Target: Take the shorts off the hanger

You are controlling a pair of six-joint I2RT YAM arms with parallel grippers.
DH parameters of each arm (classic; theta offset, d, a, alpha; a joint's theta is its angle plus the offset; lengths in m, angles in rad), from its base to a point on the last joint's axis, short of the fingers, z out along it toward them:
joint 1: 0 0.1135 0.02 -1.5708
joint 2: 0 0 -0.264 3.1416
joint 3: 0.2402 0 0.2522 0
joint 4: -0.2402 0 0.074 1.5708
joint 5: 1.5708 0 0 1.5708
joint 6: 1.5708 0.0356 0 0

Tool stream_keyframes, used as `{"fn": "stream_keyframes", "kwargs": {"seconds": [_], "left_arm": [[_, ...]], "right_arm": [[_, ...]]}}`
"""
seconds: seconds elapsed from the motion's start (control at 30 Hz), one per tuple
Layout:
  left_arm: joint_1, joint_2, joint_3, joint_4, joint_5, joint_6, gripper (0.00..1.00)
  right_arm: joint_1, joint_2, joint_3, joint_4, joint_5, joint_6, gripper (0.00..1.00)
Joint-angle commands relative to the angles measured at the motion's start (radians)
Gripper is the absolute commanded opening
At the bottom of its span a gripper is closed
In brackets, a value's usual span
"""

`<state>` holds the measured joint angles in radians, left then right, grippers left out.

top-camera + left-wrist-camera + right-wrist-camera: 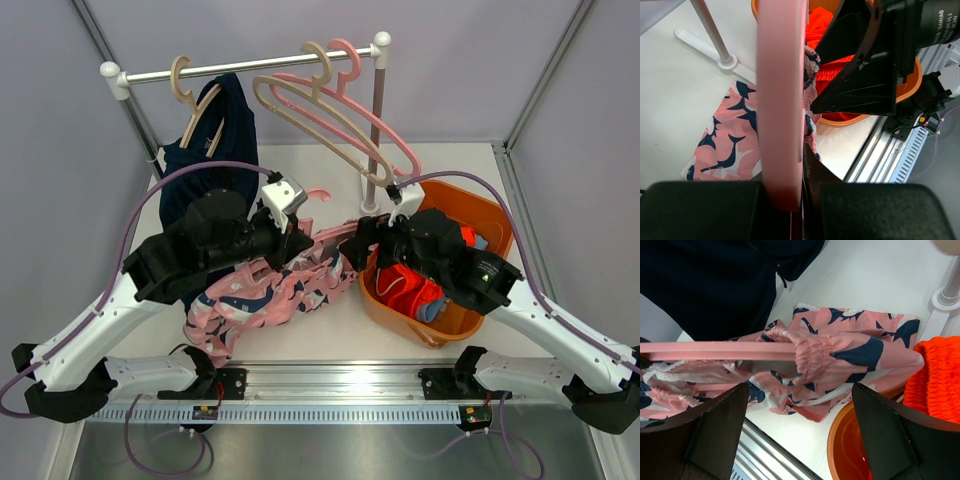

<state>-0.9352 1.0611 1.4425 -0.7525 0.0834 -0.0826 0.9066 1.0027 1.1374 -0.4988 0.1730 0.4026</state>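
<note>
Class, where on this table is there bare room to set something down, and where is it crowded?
Bare: the back corner behind the tub, beside the rack foot; and the front strip between pink shorts, tub and rail. Crowded: the middle, with shorts and hanger by the tub.

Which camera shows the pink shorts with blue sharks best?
Right wrist view: the pink shorts fill it, waistband bunched on the pink hanger. From the top, arms hide part; the left wrist view sees one patch beside the hanger.
</note>
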Motion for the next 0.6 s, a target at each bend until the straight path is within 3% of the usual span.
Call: {"fn": "stream_keyframes", "kwargs": {"seconds": [0.0, 0.3, 0.4, 0.5, 0.53, 0.57], "left_arm": [[-0.016, -0.003, 0.056, 0.093, 0.026, 0.004, 0.0], [-0.022, -0.021, 0.058, 0.088, 0.021, 0.0, 0.0], [-0.025, -0.03, 0.059, 0.09, 0.015, -0.002, 0.0], [-0.025, -0.041, 0.058, 0.085, -0.002, 0.0, 0.0], [-0.025, -0.044, 0.058, 0.084, -0.008, 0.001, 0.0], [-0.025, -0.044, 0.056, 0.081, -0.022, 0.001, 0.0]], "right_arm": [[-0.006, 0.019, 0.048, 0.054, 0.034, 0.024, 0.92], [-0.006, 0.053, 0.045, 0.092, 0.062, 0.061, 0.91], [-0.005, 0.065, 0.053, 0.077, 0.075, 0.068, 0.78], [-0.006, 0.059, 0.055, 0.063, 0.095, 0.07, 0.54], [-0.006, 0.056, 0.056, 0.06, 0.108, 0.068, 0.36], [-0.005, 0.051, 0.058, 0.056, 0.112, 0.065, 0.28]]}}
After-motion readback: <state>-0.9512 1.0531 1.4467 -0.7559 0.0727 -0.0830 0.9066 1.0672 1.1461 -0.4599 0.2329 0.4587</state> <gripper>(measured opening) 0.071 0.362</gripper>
